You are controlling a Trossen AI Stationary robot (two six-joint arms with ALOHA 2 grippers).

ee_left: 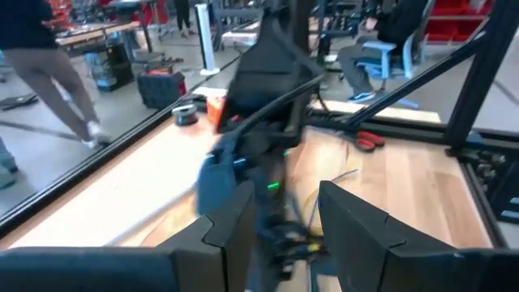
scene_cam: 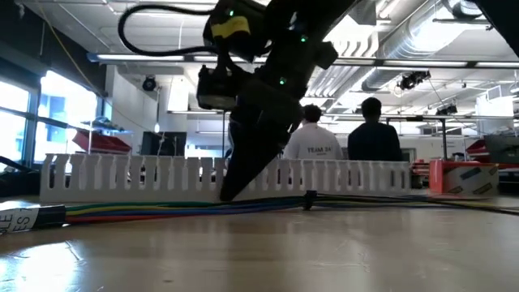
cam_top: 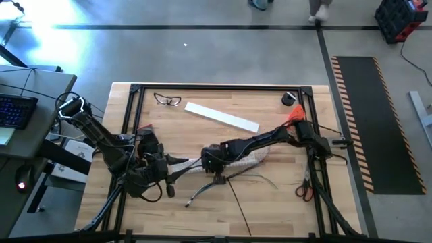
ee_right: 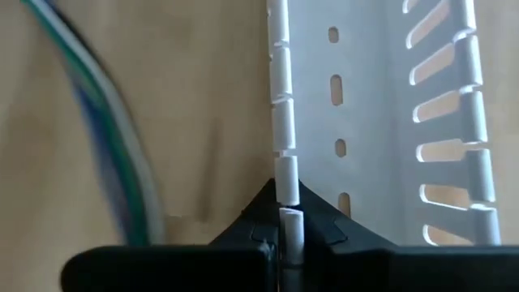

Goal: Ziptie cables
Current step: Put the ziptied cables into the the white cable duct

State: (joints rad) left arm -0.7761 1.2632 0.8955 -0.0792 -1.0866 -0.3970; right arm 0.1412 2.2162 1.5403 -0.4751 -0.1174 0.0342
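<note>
the right gripper (cam_top: 210,162) sits at centre frame in the high view, its jaws pinched narrow on 1 white tooth of the slotted white channel (ee_right: 357,122), as the right wrist view shows. the left gripper (cam_top: 167,177) hangs lower left of centre, just beside it; in the left wrist view its fingers (ee_left: 231,231) stand partly open with nothing between them, pointing at the right arm. the cables (cam_top: 253,179) fan out thin and dark on the wooden surface (cam_top: 270,209) right of centre, below the right arm. in the low view coloured wires (scene_cam: 162,211) lie along the front of the channel. i cannot tell where the ziptie is. clear glasses (cam_top: 167,100) lie upper left, a white strip (cam_top: 223,116) just right of them, scissors (cam_top: 304,190) lower right.
</note>
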